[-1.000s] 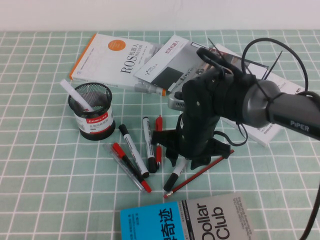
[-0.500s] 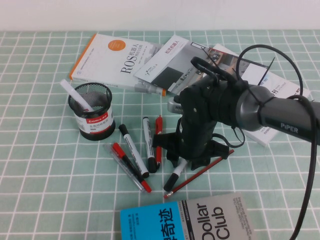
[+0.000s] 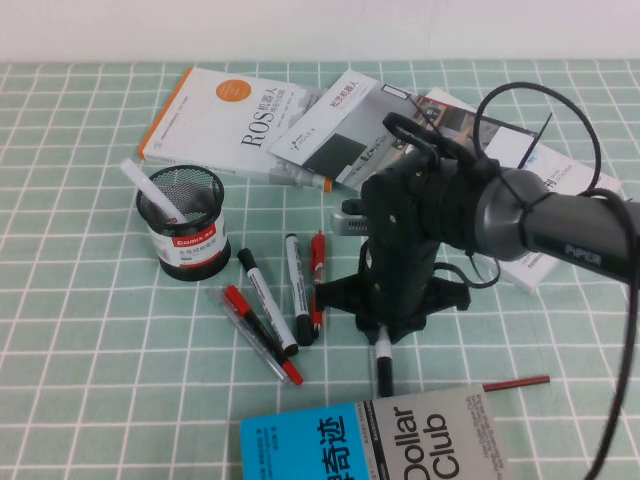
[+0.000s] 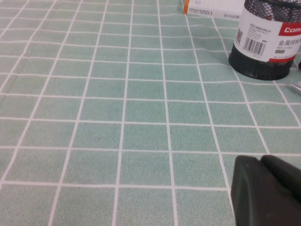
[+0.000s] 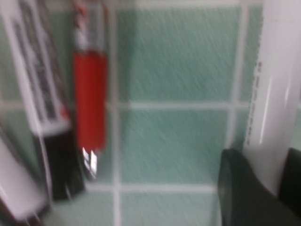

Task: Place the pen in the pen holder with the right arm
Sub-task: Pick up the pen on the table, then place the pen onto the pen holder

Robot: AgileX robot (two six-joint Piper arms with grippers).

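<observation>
Pen first: we see a white-barrelled whiteboard marker with a black cap (image 3: 384,362) pinched in the right end effector (image 3: 383,338), its capped end pointing toward the near edge of the tabletop (image 3: 80,330) and almost reaching a blue and grey book (image 3: 400,440) lying at that edge. In the right wrist view the white barrel sits between the dark fingers (image 5: 244,188), so we read this end effector as closed on the pen.

Toward the left edge stands the small black wire-mesh cylindrical pen holder (image 3: 183,236) with its white label and red band, well apart from the pen; a white strip (image 3: 150,190) leans out of it. Between the holder and the right arm lie two more black-capped white markers (image 3: 268,303), a red-capped marker (image 3: 317,282) and a clear pen with red ends (image 3: 258,333). A thin red pencil (image 3: 516,382) lies just beside the blue and grey book, toward the right edge. Several white books (image 3: 235,125) lie spread along the far edge.

The left end effector (image 4: 268,188) shows only as a dark corner above bare green checked cloth, near the pen holder; it is closed and empty.
</observation>
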